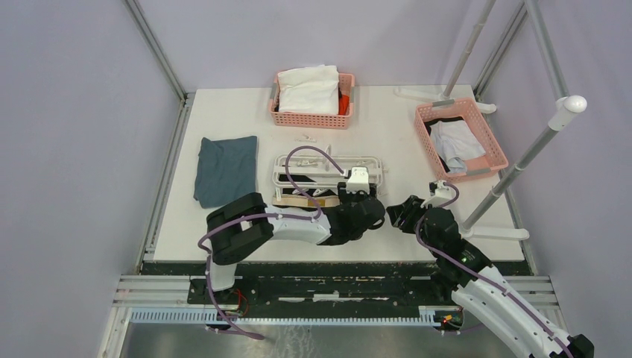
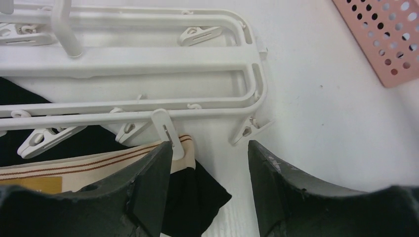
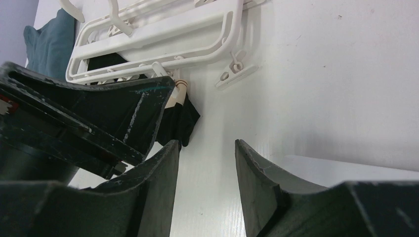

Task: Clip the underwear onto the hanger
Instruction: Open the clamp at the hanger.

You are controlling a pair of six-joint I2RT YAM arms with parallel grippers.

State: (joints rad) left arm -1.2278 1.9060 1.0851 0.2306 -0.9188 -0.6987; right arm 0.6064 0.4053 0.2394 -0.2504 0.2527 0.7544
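Left jaws stand apart, nothing in them, over the underwear's edge and bare surface (image 2: 321, 123). Right jaws also apart and empty, low near the hanger's corner. Hanger (image 2: 148, 64) lies flat on the surface. Underwear (image 2: 197, 197) lies partly under its near rail, tan waistband (image 2: 99, 165) toward the arms. One clip (image 2: 165, 131) overlaps the waistband's end.

Hanger (image 2: 148, 61): white plastic, smooth, faintly glossy.
Underwear (image 2: 195, 200): black cloth, soft, matt; waistband (image 2: 99, 168) beige woven elastic, brown stripes.
Left gripper (image 2: 210, 163): dark, matt, scuffed, scratched, probably plastic.
Table (image 2: 321, 123): white, smooth, matt, few specks.
Pink basket (image 2: 390, 54): perforated plastic, slight sheen.
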